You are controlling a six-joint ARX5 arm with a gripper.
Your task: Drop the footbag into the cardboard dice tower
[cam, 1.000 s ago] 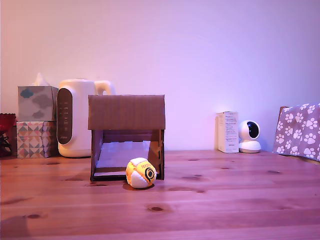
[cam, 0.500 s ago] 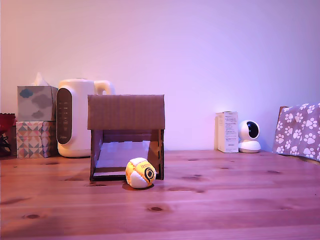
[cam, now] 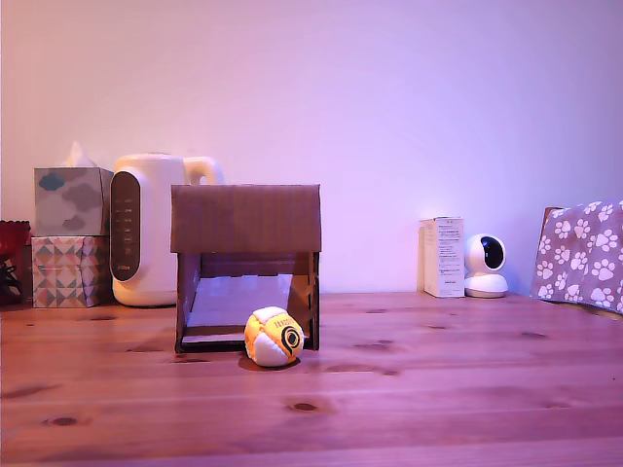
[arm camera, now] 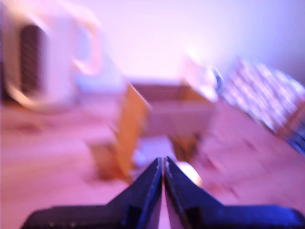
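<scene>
Plank table [cam: 467, 389], knotty wood. Tower [cam: 246, 219]: corrugated brown box, solid upper panel, pale ramp inside the opening. Smooth cream kettle [cam: 146, 229] behind it, tissue boxes [cam: 70, 233] at exterior view's left, paw-print cloth [cam: 584, 255] at right. Footbag [cam: 274, 337]: stitched soft ball on table, touching tower's front. Scene unchanged from before. Gripper [arm camera: 163, 167] clenched, empty; wrist view blurred.

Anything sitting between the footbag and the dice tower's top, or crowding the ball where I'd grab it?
Nothing visible blocks it. The footbag lies on the table just in front of the cardboard dice tower, at its front opening. Space above both looks clear. The gripper has its jaws together.
</scene>
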